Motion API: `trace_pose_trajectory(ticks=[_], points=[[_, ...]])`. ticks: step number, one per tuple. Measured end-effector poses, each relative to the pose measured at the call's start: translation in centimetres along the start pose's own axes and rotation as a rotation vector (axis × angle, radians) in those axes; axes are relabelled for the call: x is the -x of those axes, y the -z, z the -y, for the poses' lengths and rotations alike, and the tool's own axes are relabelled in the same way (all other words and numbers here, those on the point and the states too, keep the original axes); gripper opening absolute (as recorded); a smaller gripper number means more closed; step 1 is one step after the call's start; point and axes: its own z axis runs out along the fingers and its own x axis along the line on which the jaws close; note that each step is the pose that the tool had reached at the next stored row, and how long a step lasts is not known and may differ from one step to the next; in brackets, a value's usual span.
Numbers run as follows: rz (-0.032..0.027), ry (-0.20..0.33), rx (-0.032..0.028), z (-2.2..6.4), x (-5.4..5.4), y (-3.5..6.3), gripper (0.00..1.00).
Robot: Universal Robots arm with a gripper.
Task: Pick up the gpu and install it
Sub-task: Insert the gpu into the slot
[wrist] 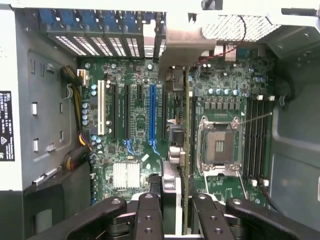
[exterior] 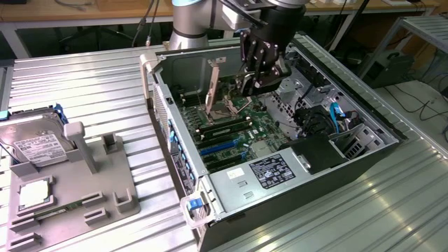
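Observation:
My gripper [exterior: 257, 79] hangs inside the open computer case [exterior: 162, 113], shut on the gpu [exterior: 234, 86]. The card stands on edge above the motherboard [exterior: 238, 131], its pale metal bracket [exterior: 212, 86] pointing toward the case's rear wall. In the wrist view the gpu [wrist: 186, 150] shows edge-on between my fingers [wrist: 150, 212], with its bracket [wrist: 182, 45] near the rear slot openings. It runs alongside the blue expansion slot [wrist: 152, 112], between that slot and the CPU socket [wrist: 220, 145]. Whether its lower edge touches a slot is hidden.
The power supply [exterior: 269, 173] and drive bay with cables [exterior: 329, 121] fill the case's near end. Memory slots [wrist: 257, 140] lie beyond the socket. On the exterior view's left, a grey fixture [exterior: 105, 173] holds a silver hard drive [exterior: 39, 147] and a green memory stick [exterior: 60, 210].

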Motion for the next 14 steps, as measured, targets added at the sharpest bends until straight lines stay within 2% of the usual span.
trace_pose_trajectory(ticks=[1, 4, 5, 10, 14], points=[[-0.0017, 0.004, -0.0003, -0.02, 0.0, -0.01, 0.28], [-0.0022, 0.009, -0.0148, -0.1, 0.0, -0.19, 0.28], [-0.0022, 0.009, -0.0169, -0.1, 0.0, -0.26, 0.28], [-0.0035, -0.015, -0.0183, -0.32, 0.0, -1.05, 0.28], [-0.0035, -0.02, -0.0186, -0.91, 0.0, -1.46, 0.28]])
